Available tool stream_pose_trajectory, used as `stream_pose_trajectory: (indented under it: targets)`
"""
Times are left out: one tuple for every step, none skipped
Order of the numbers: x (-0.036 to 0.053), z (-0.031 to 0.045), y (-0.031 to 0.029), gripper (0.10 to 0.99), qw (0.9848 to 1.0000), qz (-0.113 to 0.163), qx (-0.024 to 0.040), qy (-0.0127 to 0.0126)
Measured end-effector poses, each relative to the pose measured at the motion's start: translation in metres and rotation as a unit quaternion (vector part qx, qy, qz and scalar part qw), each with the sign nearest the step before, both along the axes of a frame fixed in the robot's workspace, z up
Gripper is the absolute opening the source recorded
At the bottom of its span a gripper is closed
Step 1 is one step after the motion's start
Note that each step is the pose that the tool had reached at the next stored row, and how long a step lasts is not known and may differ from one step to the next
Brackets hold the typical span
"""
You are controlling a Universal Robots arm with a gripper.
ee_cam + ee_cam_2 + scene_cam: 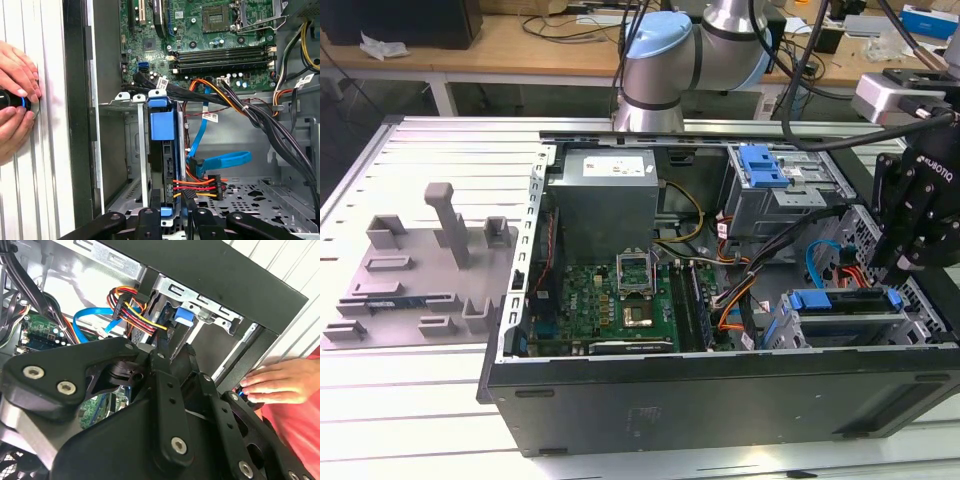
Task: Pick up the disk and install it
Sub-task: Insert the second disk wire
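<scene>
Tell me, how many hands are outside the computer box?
2, both resting on the ribbed table just outside the case wall: one hand above, the other hand below, fingers meeting around a small dark object. More may be hidden.

— What sort of place is this?
— A robotics lab or workshop. An opened computer case [720, 300] lies on a slotted aluminium desk [420, 400] under a robot arm [665, 60].
— Anything else?
— A grey fixture plate [415, 270], and cluttered wooden benches [520, 45] with cables behind.

Disk [847, 312] in bay inside case [720, 405], claw [910, 262] just above.
</scene>
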State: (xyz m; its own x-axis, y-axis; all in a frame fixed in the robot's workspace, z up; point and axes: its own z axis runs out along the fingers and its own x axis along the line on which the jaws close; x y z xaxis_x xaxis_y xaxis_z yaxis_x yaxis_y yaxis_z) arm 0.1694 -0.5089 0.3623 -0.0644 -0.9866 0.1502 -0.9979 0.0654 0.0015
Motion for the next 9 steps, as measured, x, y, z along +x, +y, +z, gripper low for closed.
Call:
stream_pose_trajectory:
  targets:
    - [0.0, 0.0, 0.0, 0.302, 1.0, 0.0, 0.0, 0.0]
    - [0.0, 0.0, 0.0, 0.302, 1.0, 0.0, 0.0, 0.0]
    - [0.0, 0.0, 0.0, 0.302, 1.0, 0.0, 0.0, -0.0001]
    - [-0.0002, 0.0004, 0.0032, 0.302, 1.0, 0.0, -0.0017, -0.0001]
    - [-0.0004, 0.0016, 0.0092, 0.302, 1.0, 0.0, -0.0083, -0.0001]
    - [-0.0005, 0.0021, 0.0138, 0.302, 0.9999, 0.0, -0.0128, -0.0001]
    - [-0.0007, 0.0027, 0.0181, 0.302, 0.9998, 0.0, -0.0177, -0.0001]
    - [-0.0011, 0.0032, 0.0248, 0.302, 0.9997, 0.0, -0.0263, -0.0001]
    - [-0.002, 0.0039, 0.0318, 0.302, 0.9994, 0.0, -0.0339, -0.0001]
